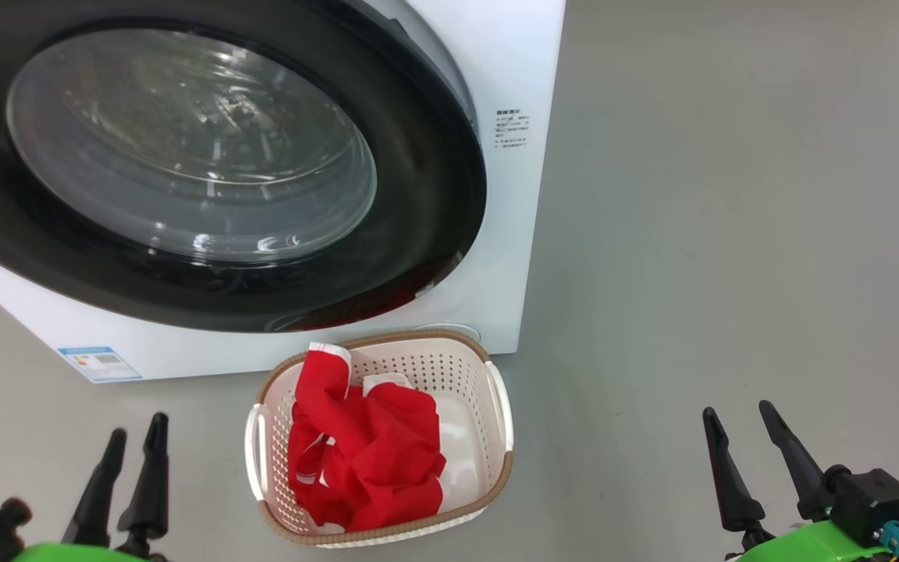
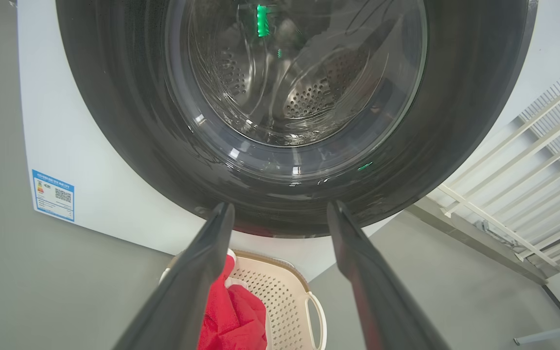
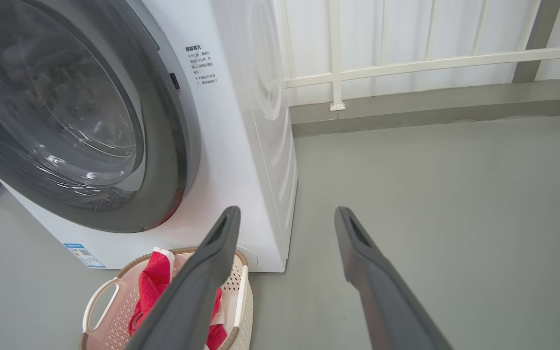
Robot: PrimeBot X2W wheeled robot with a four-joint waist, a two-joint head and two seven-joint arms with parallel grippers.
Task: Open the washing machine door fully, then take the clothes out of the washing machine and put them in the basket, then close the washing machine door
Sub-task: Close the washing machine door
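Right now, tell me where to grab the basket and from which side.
Probably the white loop handle on the right side of the basket, approached from the right by the open right gripper: that loop stands clear, while the red clothes pile toward the left.

The washing machine (image 1: pixel 527 156) stands on the floor (image 1: pixel 730 234), with the washing machine door (image 1: pixel 434 195) against its front. The basket (image 1: pixel 488 375) sits on the floor just before the machine, at the door's 6 o'clock. The clothes (image 1: pixel 371 453) lie in the basket, toward its 9 o'clock side. The left hand (image 1: pixel 138 425) is at the basket's 8 o'clock and the right hand (image 1: pixel 736 408) at its 3 o'clock, both apart from it.
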